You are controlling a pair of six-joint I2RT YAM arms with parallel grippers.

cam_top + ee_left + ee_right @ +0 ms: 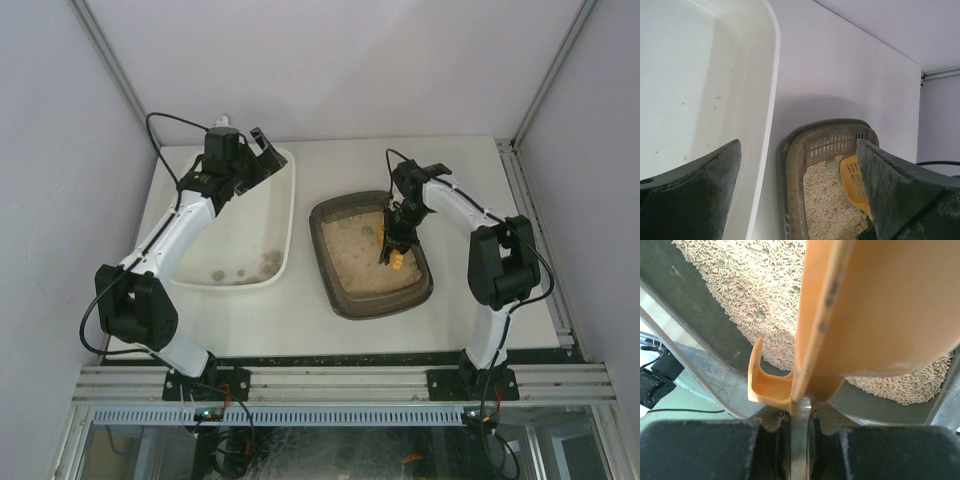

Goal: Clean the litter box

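Note:
The litter box [338, 292], a dark brown-grey tray holding beige litter [358, 250], sits mid-table. Inside it my right gripper [390, 250] is shut on the handle of an orange slotted scoop [397, 262]. In the right wrist view the jaws [800, 425] pinch the handle and the scoop [880, 305] fills the frame above the litter [750, 295]. My left gripper [260, 150] hangs open and empty over the far right corner of the white tub. Its wrist view looks between the wide-apart fingers [695, 195] at the litter box [795, 165] and scoop [852, 180].
A white rectangular tub [287, 225] stands left of the litter box, with a few dark clumps [240, 268] at its near end. Its rim [771, 85] runs close beside the litter box. Grey walls enclose the table on three sides.

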